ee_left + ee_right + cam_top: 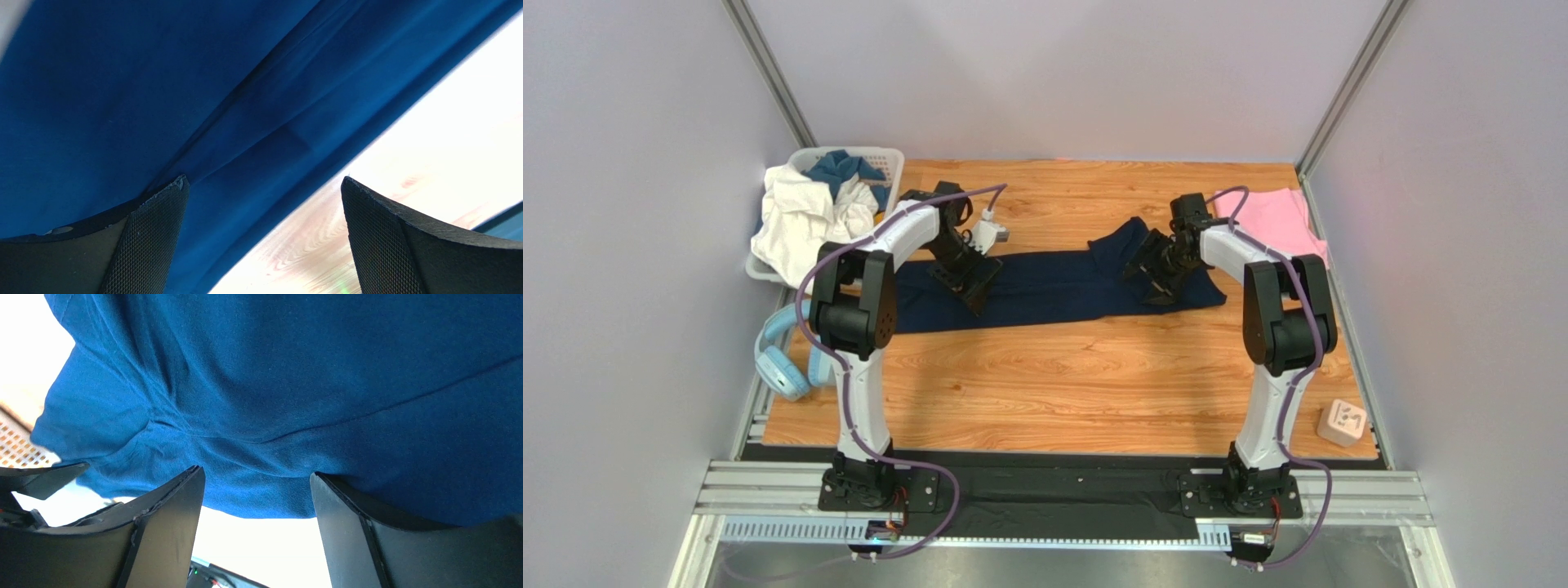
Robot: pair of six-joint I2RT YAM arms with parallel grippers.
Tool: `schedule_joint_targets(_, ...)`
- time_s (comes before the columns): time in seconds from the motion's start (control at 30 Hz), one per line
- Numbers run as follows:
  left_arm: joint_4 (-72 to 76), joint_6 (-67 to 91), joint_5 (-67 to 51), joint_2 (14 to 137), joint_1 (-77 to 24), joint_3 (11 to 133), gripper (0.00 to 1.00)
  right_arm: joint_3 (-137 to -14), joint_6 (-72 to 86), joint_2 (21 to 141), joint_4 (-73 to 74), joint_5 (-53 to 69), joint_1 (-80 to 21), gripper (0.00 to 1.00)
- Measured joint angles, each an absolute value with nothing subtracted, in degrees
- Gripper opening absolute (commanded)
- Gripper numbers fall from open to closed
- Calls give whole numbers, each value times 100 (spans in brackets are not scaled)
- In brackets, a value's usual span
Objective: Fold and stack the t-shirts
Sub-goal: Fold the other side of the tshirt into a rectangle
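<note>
The dark navy t-shirt (1051, 284) lies folded into a long band across the middle of the wooden table (1075, 380). My left gripper (967, 282) is open, low over the shirt's left part; the left wrist view shows the navy cloth (184, 92) and its edge between the spread fingers (147, 239). My right gripper (1155, 272) is open, low at the shirt's right end; the right wrist view shows the wrinkled cloth (294, 392) just past the fingertips. The light pink t-shirt (1274, 221) lies folded at the back right.
A white basket (879, 159) with white and blue cloth stands at the back left. Light-blue headphones (783, 361) lie at the left edge. A small beige block (1341, 423) lies on the table at the front right. A white object (987, 230) sits behind the left gripper.
</note>
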State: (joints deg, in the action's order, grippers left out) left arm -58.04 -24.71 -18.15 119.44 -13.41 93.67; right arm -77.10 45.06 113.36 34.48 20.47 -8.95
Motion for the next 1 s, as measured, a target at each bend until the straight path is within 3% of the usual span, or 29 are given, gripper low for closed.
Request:
schedule_joint_targets(0.53, -5599, -2720, -1721, 11598, -137, 8576, 99, -8097, 4320, 11515, 3874, 1745, -854, 71)
schedule_joint_targets(0.8, -5859, -2705, -1671, 11183, -532, 8556, 100, -8471, 4036, 11472, 4456, 1455, -683, 75)
schedule_joint_targets(1.0, -6145, -2552, -1992, 10440, -1358, 9030, 100, -10250, 3931, 11614, 4895, 1682, -622, 73)
